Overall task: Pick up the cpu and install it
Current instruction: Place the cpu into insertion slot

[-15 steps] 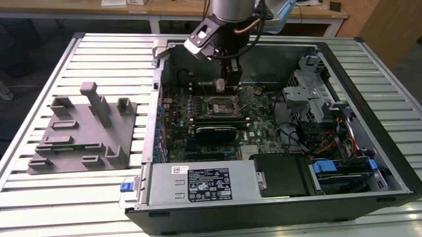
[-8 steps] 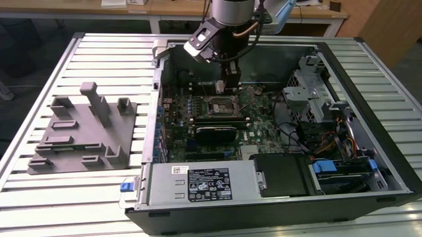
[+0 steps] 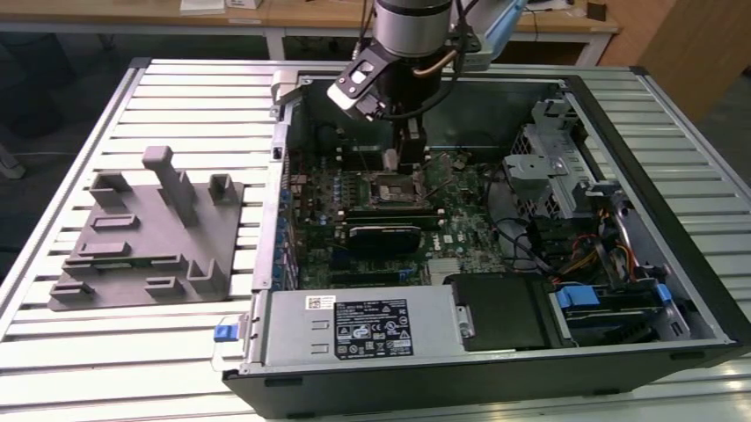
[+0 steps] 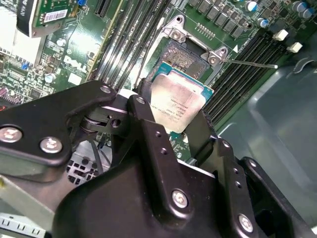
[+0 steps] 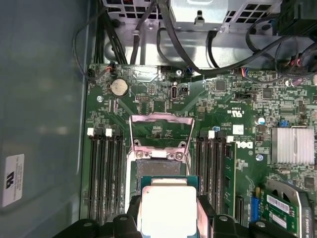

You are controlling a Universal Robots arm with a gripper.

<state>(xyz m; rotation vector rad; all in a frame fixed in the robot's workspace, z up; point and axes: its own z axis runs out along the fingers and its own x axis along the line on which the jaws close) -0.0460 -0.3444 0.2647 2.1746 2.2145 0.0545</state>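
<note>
Exterior view, from its left to its right: a large grey plastic tray [image 3: 147,237] with upright posts lies on the slatted silver metal counter [image 3: 70,360], just beside an open black computer case [image 3: 704,299]. Inside the case lies a green motherboard [image 3: 452,229], with a grey metal power supply box [image 3: 352,327] along the near side and a grey metal drive cage [image 3: 551,167] at the exterior view's right. The arm's black hand [image 3: 400,160] hangs over the far middle of the motherboard, above the black square-framed socket [image 3: 389,186].

Second wrist view: the hand [image 4: 173,118] is closed on the small flat square silver cpu [image 4: 177,105], its two black fingers [image 4: 141,115] pressing opposite edges. The cpu is held just over one edge of the open socket [image 4: 184,58]; whether they touch cannot be told.

First wrist view: the cpu [image 5: 168,210], silver top with blue-green rim, sits between the fingers [image 5: 131,220]; beyond it lies the socket [image 5: 162,168], its metal retaining frame [image 5: 161,130] standing raised
</note>
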